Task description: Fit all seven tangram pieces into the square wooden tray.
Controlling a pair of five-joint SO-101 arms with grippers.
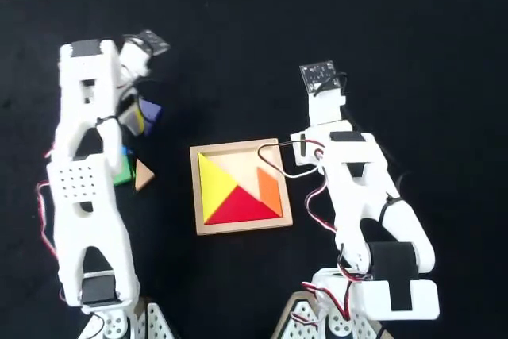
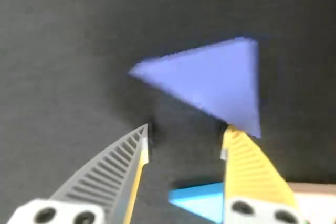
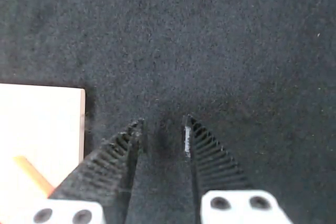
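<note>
The square wooden tray (image 1: 197, 196) lies mid-table and holds a yellow triangle (image 1: 213, 184), a red triangle (image 1: 242, 208) and an orange piece (image 1: 270, 188). A purple triangle (image 2: 215, 80) lies flat on the black cloth at the left, also seen from above (image 1: 150, 110). My left gripper (image 2: 184, 135) is open just short of it, and its yellow finger (image 2: 247, 161) touches one corner. A blue piece (image 2: 199, 200) lies behind the fingers. My right gripper (image 3: 163, 129) hovers over bare cloth beside the tray's corner (image 3: 42, 124), slightly open and holding nothing.
By the left arm lie a green piece (image 1: 123, 174), a blue piece (image 1: 125, 151) and a small tan triangle (image 1: 144, 174). The right arm (image 1: 349, 172) stands just right of the tray. Black cloth covers the table.
</note>
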